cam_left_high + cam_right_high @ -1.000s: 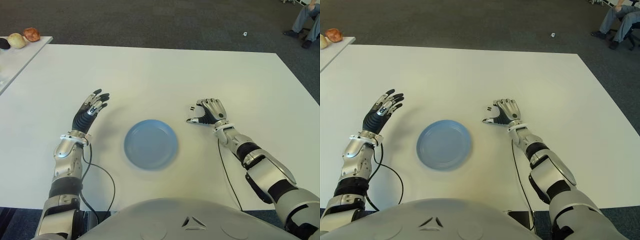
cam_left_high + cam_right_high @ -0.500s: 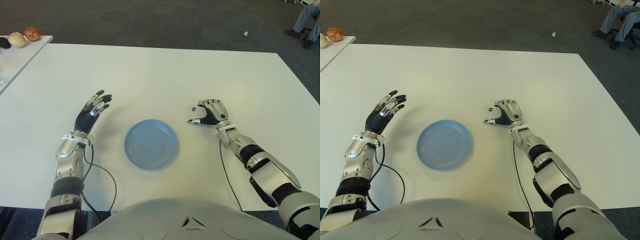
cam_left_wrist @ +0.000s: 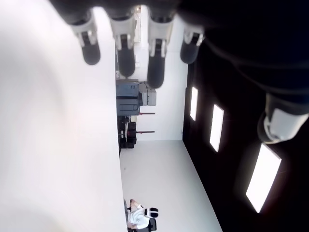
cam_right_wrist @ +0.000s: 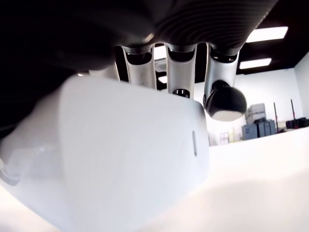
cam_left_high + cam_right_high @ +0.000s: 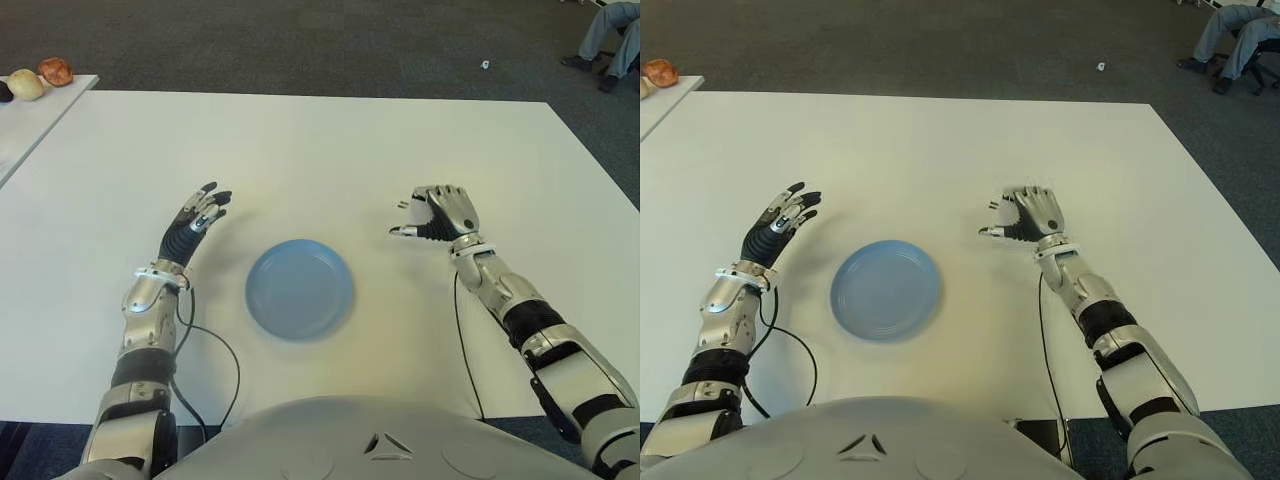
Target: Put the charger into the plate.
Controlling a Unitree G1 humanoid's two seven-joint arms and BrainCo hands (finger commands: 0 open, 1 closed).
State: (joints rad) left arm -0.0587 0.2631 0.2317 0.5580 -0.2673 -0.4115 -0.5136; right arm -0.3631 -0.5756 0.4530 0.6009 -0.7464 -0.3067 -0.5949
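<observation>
My right hand (image 5: 432, 215) holds a white charger (image 4: 116, 154), its prongs poking out toward the plate at the charger's tip (image 5: 402, 205). The fingers (image 4: 222, 92) curl over the charger's white body in the right wrist view. The hand hovers over the white table (image 5: 330, 140), to the right of the round blue plate (image 5: 299, 288), which lies flat with nothing in it. My left hand (image 5: 197, 218) shows left of the plate with its fingers (image 3: 120, 53) stretched out and nothing in them.
A side table (image 5: 20, 110) at the far left carries round food items (image 5: 40, 78). A seated person's legs (image 5: 610, 35) show at the far right on the dark carpet. A black cable (image 5: 215, 350) runs from my left forearm across the table's near edge.
My right hand, holding the charger, has risen and shifted slightly right and away from the plate. My left hand has edged a little to the right.
</observation>
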